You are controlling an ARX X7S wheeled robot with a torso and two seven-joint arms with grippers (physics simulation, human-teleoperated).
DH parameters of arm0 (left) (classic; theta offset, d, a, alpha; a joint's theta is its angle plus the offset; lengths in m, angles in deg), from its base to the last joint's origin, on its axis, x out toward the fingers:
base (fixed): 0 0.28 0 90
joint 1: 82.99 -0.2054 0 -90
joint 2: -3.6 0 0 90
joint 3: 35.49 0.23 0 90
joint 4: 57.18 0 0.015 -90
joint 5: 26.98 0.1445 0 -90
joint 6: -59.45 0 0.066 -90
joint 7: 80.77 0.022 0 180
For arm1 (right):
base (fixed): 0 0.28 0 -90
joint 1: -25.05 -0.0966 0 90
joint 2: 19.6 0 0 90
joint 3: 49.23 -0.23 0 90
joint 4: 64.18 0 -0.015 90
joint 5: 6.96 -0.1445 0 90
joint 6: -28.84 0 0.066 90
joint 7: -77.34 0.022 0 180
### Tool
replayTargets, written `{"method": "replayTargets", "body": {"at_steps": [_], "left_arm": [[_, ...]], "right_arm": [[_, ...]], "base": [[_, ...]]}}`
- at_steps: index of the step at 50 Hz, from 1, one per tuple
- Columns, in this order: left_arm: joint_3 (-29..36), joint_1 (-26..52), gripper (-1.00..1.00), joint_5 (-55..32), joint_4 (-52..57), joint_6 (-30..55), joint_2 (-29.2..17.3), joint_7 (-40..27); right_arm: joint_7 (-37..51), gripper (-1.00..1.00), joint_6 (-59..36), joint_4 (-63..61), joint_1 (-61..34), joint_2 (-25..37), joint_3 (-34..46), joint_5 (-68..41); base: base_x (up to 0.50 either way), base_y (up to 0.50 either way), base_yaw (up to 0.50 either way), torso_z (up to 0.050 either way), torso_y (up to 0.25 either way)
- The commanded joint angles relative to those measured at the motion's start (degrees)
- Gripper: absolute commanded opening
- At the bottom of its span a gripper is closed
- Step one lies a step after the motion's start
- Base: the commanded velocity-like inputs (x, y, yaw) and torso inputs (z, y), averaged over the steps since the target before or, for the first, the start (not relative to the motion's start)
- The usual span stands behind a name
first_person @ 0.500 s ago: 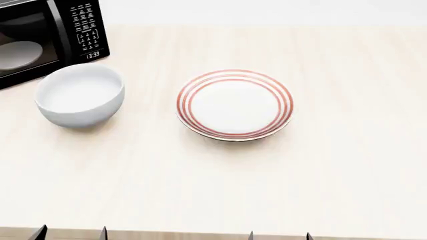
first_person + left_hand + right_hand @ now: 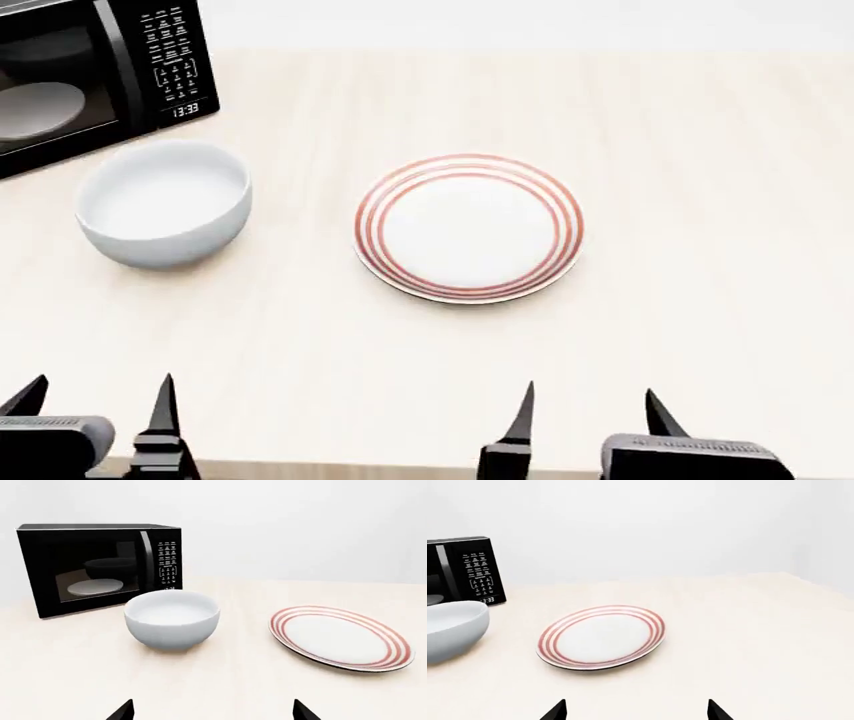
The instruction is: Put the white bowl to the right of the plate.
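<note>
White bowl (image 2: 164, 203) sits upright on the table (image 2: 694, 200), left of the plate (image 2: 469, 227) and well apart from it, so not yet on the plate's right; microwave (image 2: 87, 75) stands just behind the bowl, a pale dish (image 2: 38, 107) visible through its door, clock reads 13:33; plate flat, red rings around rim, bare table to its right; versus the earlier head frame both grippers have risen into view near the table's front edge: before only the fingertips peeked in, now finger lengths and gripper bodies show; left gripper (image 2: 96, 398) in front of the bowl, jaws spread wide, holding nothing; right gripper (image 2: 593, 406) in front of the plate, jaws also wide apart and empty; bowl and plate appear slightly lower in frame than before, so the view shifted; neither gripper touches anything.
</note>
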State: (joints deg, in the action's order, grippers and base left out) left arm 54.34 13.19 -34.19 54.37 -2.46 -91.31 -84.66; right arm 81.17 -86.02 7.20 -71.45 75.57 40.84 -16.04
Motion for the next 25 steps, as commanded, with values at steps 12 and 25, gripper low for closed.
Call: {"method": "replayTargets", "body": {"at_steps": [12,25], "left_arm": [[-0.49,6.45,1.0,-4.58,14.95,18.0,-3.49,-1.61],[-0.47,6.07,1.0,-4.87,16.0,17.62,-3.89,-2.6]], "right_arm": [[-0.24,1.0,-19.38,-13.62,-7.93,2.37,-4.23,-11.23],[1.36,1.0,-18.1,-14.4,-7.28,3.26,-2.44,-9.74]], "base": [[0.04,0.37,0.0,0.0,0.0],[0.08,0.5,0.0,0.0,0.0]]}}
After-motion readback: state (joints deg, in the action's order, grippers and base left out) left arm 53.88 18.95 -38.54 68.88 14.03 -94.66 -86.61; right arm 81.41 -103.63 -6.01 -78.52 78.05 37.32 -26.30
